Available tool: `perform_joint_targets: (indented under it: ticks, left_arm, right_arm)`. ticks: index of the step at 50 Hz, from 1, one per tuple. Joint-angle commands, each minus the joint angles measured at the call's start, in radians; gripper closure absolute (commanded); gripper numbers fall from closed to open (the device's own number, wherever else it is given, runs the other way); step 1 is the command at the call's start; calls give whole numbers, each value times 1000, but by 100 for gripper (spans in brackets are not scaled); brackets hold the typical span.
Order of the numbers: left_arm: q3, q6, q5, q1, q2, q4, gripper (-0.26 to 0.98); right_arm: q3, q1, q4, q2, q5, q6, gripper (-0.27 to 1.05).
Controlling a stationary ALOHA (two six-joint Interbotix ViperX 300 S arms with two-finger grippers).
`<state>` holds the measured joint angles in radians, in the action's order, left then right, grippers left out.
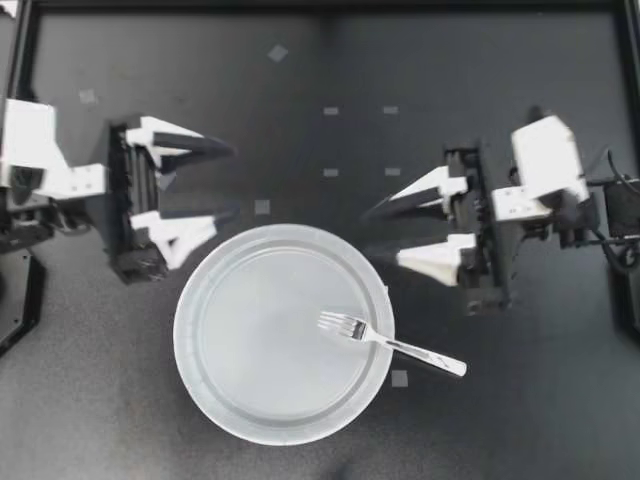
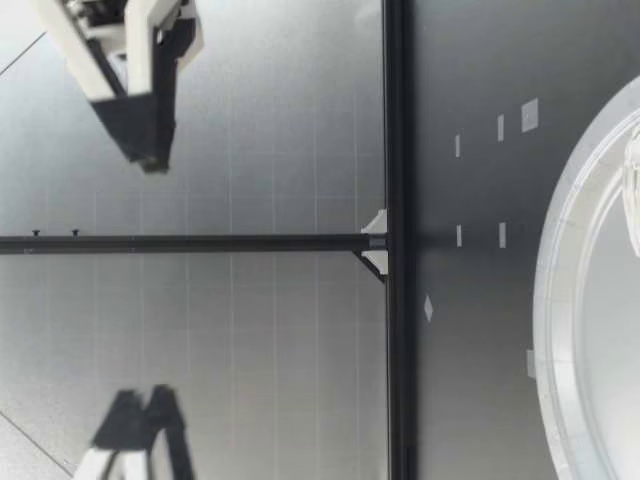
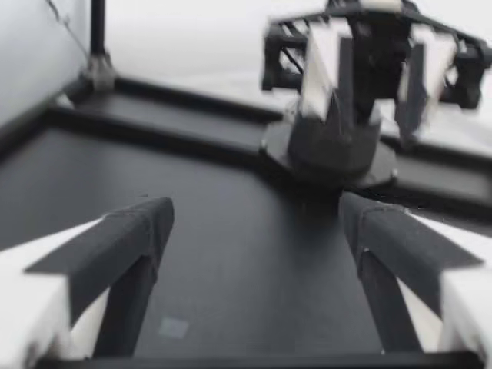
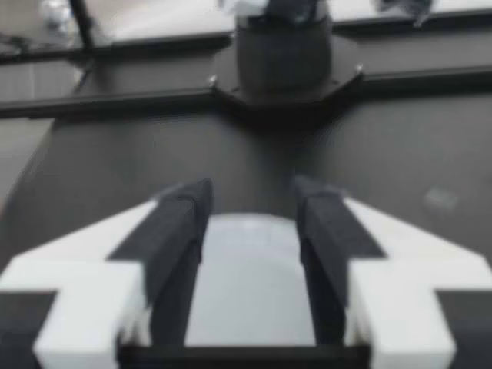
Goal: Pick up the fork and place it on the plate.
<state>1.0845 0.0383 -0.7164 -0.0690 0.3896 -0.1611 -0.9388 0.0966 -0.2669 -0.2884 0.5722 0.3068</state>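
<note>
left tool (image 1: 228, 182): fingers spread wide, nothing between them, pointing toward 3 o'clock. right tool (image 1: 372, 232): fingers spread, nothing between them, pointing toward 9 o'clock.

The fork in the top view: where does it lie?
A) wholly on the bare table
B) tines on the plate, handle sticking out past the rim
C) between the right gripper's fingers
B: the fork has its tines inside the plate, while its handle crosses the rim out over the table.
</note>
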Motion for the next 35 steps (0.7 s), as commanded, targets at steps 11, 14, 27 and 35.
perform_joint_targets:
  ticks: [11, 14, 27, 35]
  left_arm:
    - [-81, -15, -48, 5, -84, 28, -15]
    - [-86, -14, -48, 5, -89, 32, -12]
    - [-89, -15, -48, 5, -72, 44, 17]
    - [-87, -17, -49, 5, -51, 52, 42]
  right_arm:
    - [-60, 38, 15, 40, 219, -14, 29]
    - [-60, 38, 15, 31, 219, -14, 31]
    - [-66, 38, 14, -17, 221, -17, 56]
    - [-66, 38, 11, -38, 222, -17, 76]
